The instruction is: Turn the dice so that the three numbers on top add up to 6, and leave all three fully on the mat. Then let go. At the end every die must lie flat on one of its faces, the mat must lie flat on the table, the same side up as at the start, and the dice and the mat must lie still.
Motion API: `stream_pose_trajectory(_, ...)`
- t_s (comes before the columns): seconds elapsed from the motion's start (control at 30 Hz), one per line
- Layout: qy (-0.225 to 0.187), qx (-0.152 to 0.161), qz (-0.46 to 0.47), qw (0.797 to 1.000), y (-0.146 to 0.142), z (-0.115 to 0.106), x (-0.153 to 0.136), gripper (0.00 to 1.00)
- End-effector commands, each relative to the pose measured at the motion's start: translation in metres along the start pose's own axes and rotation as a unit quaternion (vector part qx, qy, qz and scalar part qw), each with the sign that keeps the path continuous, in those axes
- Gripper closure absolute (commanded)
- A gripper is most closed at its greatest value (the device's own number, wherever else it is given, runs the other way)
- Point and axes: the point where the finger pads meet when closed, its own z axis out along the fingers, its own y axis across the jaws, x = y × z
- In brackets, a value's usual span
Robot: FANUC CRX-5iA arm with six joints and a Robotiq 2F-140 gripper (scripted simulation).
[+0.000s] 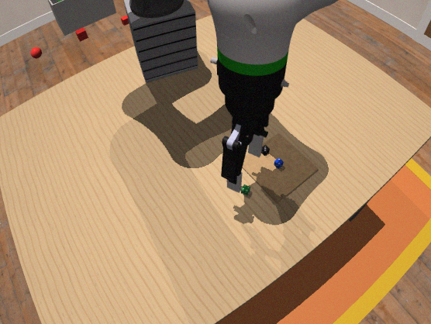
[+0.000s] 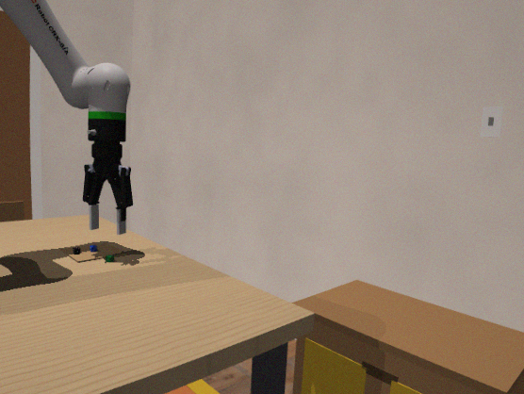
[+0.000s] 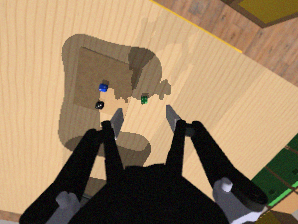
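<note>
Top: green die (image 1: 245, 189) (image 2: 109, 258) (image 3: 144, 100) is off the mat (image 1: 298, 174) (image 2: 81, 258) (image 3: 92, 75), on the mat's side away from the desk's (image 1: 77, 174) (image 2: 165, 320) (image 3: 30, 150) nearest right-hand edge; black die (image 1: 265, 149) (image 2: 76, 251) (image 3: 99, 105) & blue die (image 1: 278, 163) (image 2: 93, 248) (image 3: 103, 87) on it. Pips n/a.

Ext.: pincer (image 1: 245, 164) (image 2: 107, 231) (image 3: 144, 112) part-open, nothing held, above green, well short of the desk's near corner.

Wrist: green between fingertips in view, beyond them. Prob. light, stiff, maybe slippery; we'd take opp. side faces, low & square.
</note>
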Motion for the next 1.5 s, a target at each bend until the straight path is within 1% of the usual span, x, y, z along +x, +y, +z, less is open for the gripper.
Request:
stream_pose_trajectory(0.0, 0.000, 0.000, 0.000, 1.000, 0.0001, -0.0001, 0.0001, 0.81)
stream_pose_trajectory(1.0, 0.000, 0.000, 0.000, 1.000, 0.0001, 0.0001, 0.0001, 0.81)
stream_pose_trajectory(1.47, 0.000, 0.000, 0.000, 1.000, 0.0001, 0.0075, 0.0002, 0.81)
